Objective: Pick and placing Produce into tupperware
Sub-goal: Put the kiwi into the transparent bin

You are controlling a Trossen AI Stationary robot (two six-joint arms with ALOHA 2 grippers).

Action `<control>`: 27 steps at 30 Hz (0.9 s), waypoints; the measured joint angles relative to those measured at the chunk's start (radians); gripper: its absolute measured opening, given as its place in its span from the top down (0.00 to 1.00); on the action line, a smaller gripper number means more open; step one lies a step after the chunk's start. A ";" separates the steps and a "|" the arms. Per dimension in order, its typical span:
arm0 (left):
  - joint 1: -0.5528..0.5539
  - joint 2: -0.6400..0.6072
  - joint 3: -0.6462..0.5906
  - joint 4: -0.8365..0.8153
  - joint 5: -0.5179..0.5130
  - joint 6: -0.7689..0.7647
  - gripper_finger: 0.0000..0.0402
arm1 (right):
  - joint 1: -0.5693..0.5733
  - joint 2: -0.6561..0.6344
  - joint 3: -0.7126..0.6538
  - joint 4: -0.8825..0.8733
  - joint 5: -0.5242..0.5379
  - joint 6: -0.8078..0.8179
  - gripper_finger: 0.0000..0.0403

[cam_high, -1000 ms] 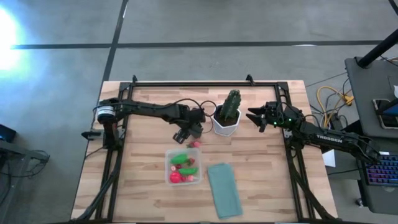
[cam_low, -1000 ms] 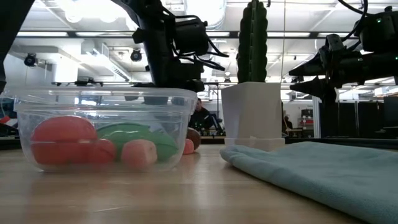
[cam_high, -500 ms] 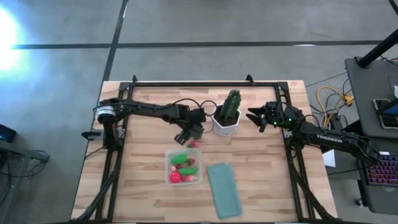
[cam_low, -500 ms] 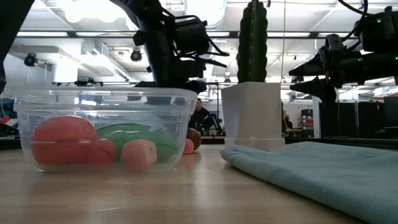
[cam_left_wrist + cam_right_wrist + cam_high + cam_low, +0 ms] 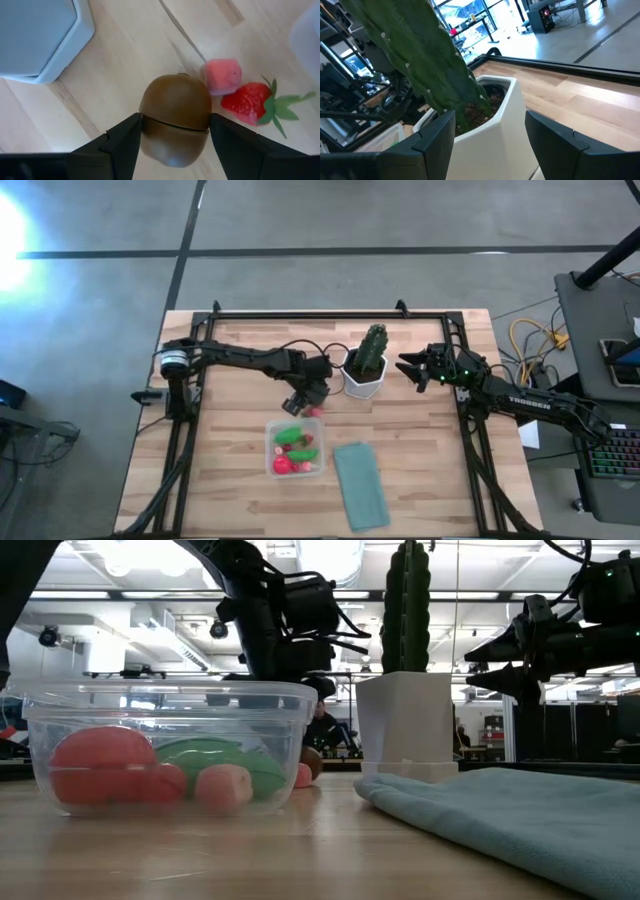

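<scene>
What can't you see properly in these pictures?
- Left hand: the left wrist view shows its fingers either side of the round brown fruit, but not whether they press on it.
- Small pink cube and red strawberry: tiny specks in the high view.
- Clear square plastic container: the low view cannot count the pieces behind the front ones.
- Tall green cactus: cut off by the right wrist view's edge.

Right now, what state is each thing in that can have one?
Left hand: part open, fingers either side of the brown round piece.
Right hand: open, empty, beside the white pot.
Tupperware: uncovered, holding several produce pieces.
Teal-green flat piece: lying beside the tupperware.
Strawberry, pink piece: loose on the table.
Cactus: upright in the pot.
</scene>
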 joint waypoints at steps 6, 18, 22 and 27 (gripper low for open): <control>0.000 0.020 0.001 0.014 0.009 -0.038 0.46 | 0.000 0.000 0.000 0.000 0.000 0.000 0.42; -0.001 -0.006 -0.004 -0.002 -0.032 -0.040 0.47 | 0.000 0.000 0.000 0.000 0.000 0.000 0.42; -0.001 -0.012 -0.005 -0.001 -0.034 -0.043 0.47 | 0.000 0.000 0.000 0.000 0.000 0.000 0.42; -0.001 -0.013 -0.005 0.008 -0.033 -0.165 0.47 | 0.000 0.000 0.000 0.000 0.000 0.000 0.42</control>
